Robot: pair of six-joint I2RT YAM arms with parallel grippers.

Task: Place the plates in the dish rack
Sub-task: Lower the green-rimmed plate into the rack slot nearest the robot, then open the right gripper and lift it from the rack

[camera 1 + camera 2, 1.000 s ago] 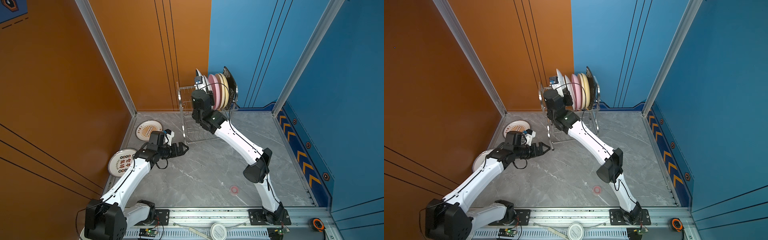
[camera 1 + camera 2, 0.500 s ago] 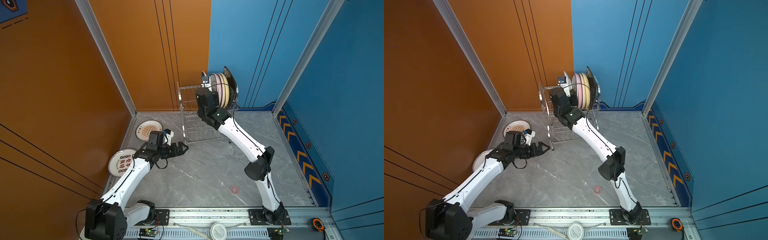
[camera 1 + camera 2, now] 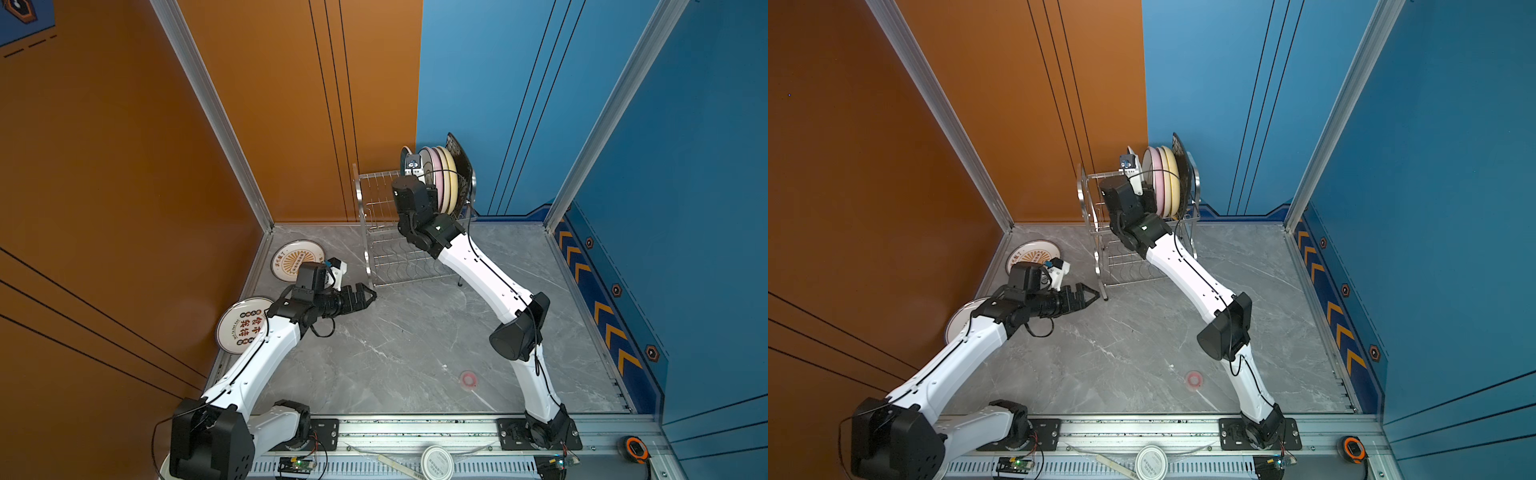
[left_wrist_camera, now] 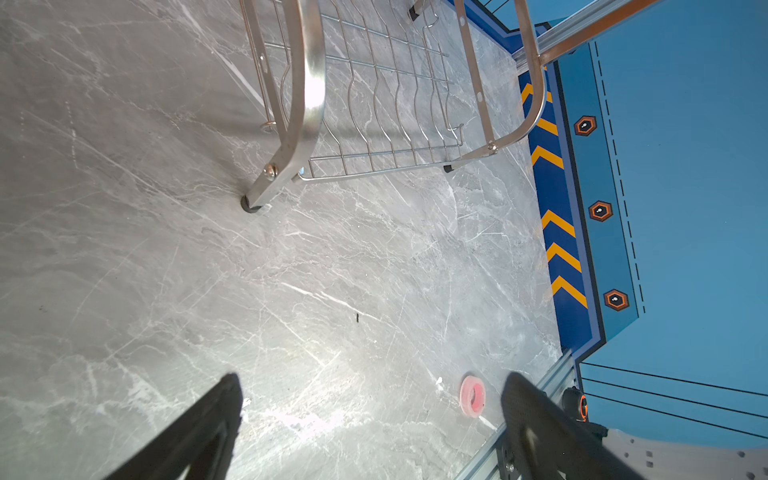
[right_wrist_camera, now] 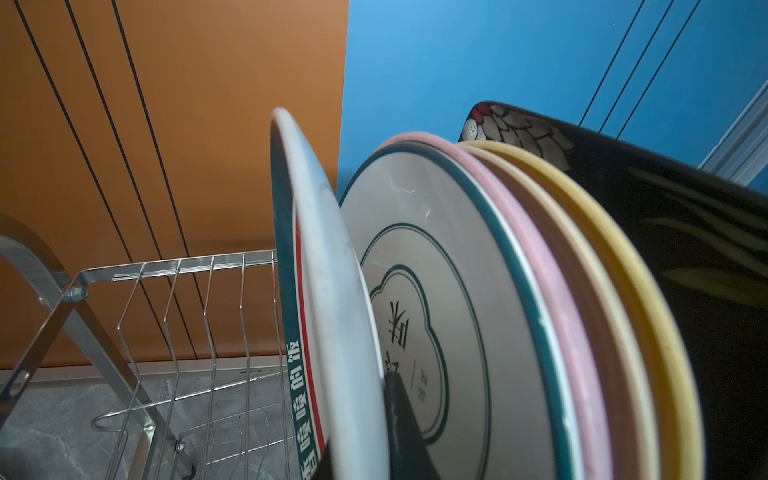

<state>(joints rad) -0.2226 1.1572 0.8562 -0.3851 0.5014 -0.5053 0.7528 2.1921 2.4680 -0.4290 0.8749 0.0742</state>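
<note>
My right gripper (image 5: pixel 357 415) is shut on a white teal-rimmed plate (image 5: pixel 328 266), held on edge over the upper tier of the dish rack (image 3: pixel 382 232). Close beside it in the rack stand another teal-rimmed plate (image 5: pixel 436 291), a pink one (image 5: pixel 557 299), two cream-yellow ones (image 5: pixel 631 282) and a black floral one (image 5: pixel 685 228). Two orange-printed plates (image 3: pixel 297 259) (image 3: pixel 241 326) lie flat on the floor at the left. My left gripper (image 3: pixel 368 296) hovers open and empty above the floor, just short of the rack's front leg (image 4: pixel 266 187).
A pink tape ring (image 3: pixel 468 379) lies on the grey marble floor towards the front. A round white lid (image 3: pixel 436 462) and a tape measure (image 3: pixel 636 448) sit on the front rail. Orange and blue walls close in the left, back and right.
My right gripper has carried the teal-rimmed plate down and to the right, closer to the plates standing in the rack. The left arm has not moved.
</note>
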